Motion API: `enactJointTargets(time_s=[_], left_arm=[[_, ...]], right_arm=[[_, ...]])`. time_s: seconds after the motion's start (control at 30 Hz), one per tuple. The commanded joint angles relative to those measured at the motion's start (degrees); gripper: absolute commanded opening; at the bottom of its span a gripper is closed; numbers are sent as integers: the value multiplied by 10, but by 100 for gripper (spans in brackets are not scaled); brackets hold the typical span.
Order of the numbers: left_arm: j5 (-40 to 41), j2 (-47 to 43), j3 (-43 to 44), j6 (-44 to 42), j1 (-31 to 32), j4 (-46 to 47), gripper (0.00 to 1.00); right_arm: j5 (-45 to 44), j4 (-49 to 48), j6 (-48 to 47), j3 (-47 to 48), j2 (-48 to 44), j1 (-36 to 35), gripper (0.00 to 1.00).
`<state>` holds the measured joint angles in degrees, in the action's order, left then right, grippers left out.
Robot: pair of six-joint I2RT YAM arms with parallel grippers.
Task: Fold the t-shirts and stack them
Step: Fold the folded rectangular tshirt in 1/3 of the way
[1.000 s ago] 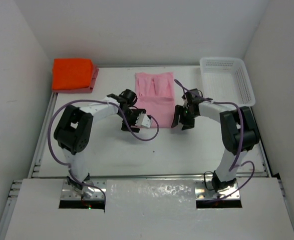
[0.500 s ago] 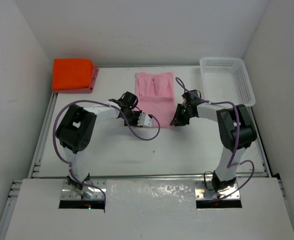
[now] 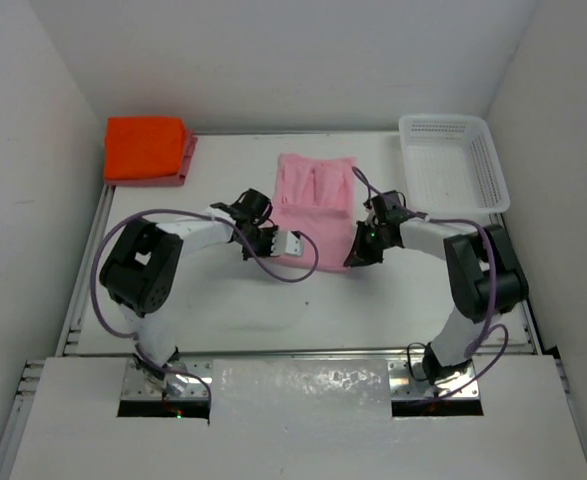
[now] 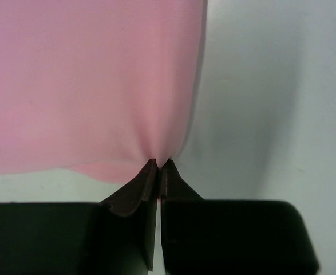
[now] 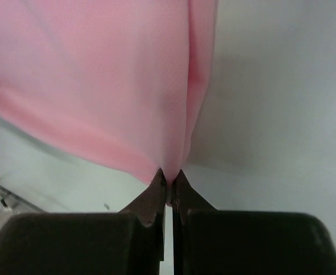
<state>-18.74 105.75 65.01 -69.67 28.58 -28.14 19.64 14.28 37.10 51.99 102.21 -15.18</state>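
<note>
The light pink t-shirt (image 3: 313,195) lies partly folded at the middle back of the table. My left gripper (image 3: 277,243) is shut on its near left corner, and the cloth (image 4: 93,80) puckers into the closed tips (image 4: 158,163). On the other side, my right gripper (image 3: 356,255) is shut on the near right corner, where the pink cloth (image 5: 110,74) is pinched between its tips (image 5: 170,175). At the back left, a folded bright orange t-shirt (image 3: 145,148) rests on the rose-red t-shirt (image 3: 184,163), of which only an edge shows.
A white perforated basket (image 3: 453,160) stands at the back right corner. White walls close in the table (image 3: 223,300) on the left, the back and the right. Purple cables loop from both arms above the near half of the table.
Both grippers went from open to shut on the pink shirt's near corners. They have drawn slightly toward the near side, and the shirt's near edge has shifted with them.
</note>
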Motion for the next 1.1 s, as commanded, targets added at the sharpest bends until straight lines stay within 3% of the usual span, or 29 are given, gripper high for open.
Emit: enactJointTargets(time_s=[0.0,0.2,0.33,0.5,0.7,0.8,0.93,1.07], left_arm=[[2,-92,-51,27,19,-85,0],[-3,-207,-125,104,71,-164,0],[-2,-256,-121,149,95,-221,0],[-41,-324,-80,172,103,-311,0],[-101,-331,13,228,104,-353,0],[-127,-310,39,239,101,-346,0],[-161,-245,88,243,50,-338,0],[-160,-174,129,250,-6,-308,0]], right_arm=[[10,57,-38,-50,-85,-20,0],[8,122,-22,-139,-229,-90,0],[-3,172,16,-180,-333,-115,0],[-1,255,52,-151,-441,-133,0],[-10,352,53,-50,-456,-138,0],[-19,382,32,14,-422,-137,0],[-22,381,-18,53,-340,-109,0],[-12,321,-29,64,-298,-68,0]])
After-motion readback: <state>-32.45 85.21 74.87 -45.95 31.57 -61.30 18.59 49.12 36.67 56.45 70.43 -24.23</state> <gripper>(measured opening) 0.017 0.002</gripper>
